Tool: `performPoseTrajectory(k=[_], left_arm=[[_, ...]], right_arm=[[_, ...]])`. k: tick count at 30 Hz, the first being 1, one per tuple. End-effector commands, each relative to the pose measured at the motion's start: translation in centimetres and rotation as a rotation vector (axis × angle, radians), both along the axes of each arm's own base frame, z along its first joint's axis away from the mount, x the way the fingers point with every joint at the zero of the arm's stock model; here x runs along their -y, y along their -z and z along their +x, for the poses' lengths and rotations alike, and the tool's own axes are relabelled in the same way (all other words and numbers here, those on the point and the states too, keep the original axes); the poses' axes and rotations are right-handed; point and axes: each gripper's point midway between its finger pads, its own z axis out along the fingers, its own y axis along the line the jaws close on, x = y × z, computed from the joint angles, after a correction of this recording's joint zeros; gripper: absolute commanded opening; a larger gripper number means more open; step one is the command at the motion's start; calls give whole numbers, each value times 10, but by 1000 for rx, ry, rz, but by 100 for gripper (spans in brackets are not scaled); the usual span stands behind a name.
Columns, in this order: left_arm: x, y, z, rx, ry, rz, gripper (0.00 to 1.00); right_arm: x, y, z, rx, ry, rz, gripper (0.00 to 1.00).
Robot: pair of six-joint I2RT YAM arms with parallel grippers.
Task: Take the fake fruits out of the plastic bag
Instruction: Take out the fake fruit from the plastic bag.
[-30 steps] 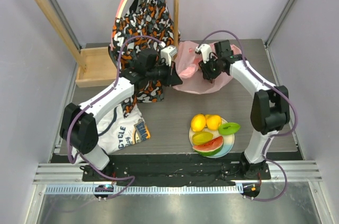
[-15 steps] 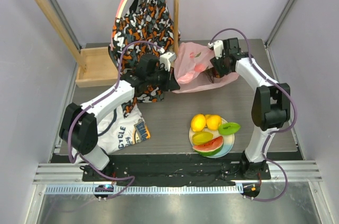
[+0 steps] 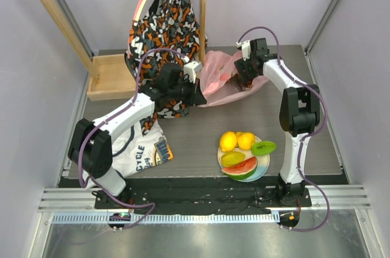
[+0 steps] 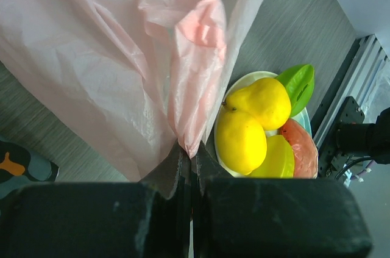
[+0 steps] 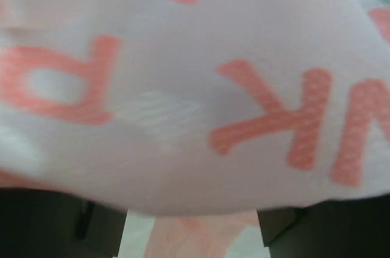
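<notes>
1. The right wrist view is almost filled by blurred pale film printed with orange letters. The letters are cut off at the frame edges, and no word reads whole.
2. Of the right gripper (image 3: 242, 81), only dark finger stubs (image 5: 36, 224) show, in the bottom corners of that view. They stand far apart with film draped across the gap, so it is released and clamps nothing visible.
3. The bag's contents cannot be made out. From above, a dark patch under the right gripper could be gripper or fruit.
4. The left gripper (image 4: 190, 159) is clenched on a gathered fold of the bag's edge. From above, its dark tips are visible at the bag's left end.
5. The thin, crinkled, translucent pink plastic bag (image 3: 220, 80) lies near the table's (image 3: 183, 142) far edge, right of the middle. Its left end is drawn into a pleat at the left fingers.
6. Some plastic toy fruits sit on a round cream-and-blue plate (image 3: 264, 166) by the near edge, right of the middle:
   - Two yellow lemons (image 3: 228, 141) touch.
   - A green piece (image 3: 263, 147) overhangs the right rim.
   - A red watermelon slice with green rind (image 3: 240, 168) lies nearest.
   - A yellow-green piece (image 3: 232, 158) lies between them.
7. In the left wrist view the bag's edge hides part of the plate.
</notes>
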Motion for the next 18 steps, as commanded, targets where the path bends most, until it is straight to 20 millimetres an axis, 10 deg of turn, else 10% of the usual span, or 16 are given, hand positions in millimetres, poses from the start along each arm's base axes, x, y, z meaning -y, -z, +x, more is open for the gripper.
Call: performPoseTrajectory(k=[1,6,10,18], left_arm=[[8,-23,3,75,35,-40,0],[7,-16,2,68,43,-24,0],[7,-12,3,63,42,-15,0],[13,-19,19,91,19,-14,0]], right_arm=[[0,-4,28,58,42,15,79],[4,18,47,49,56,14,81],[5,8,59,86,41,24,60],[-46,-90,25,158,-152,318,37]])
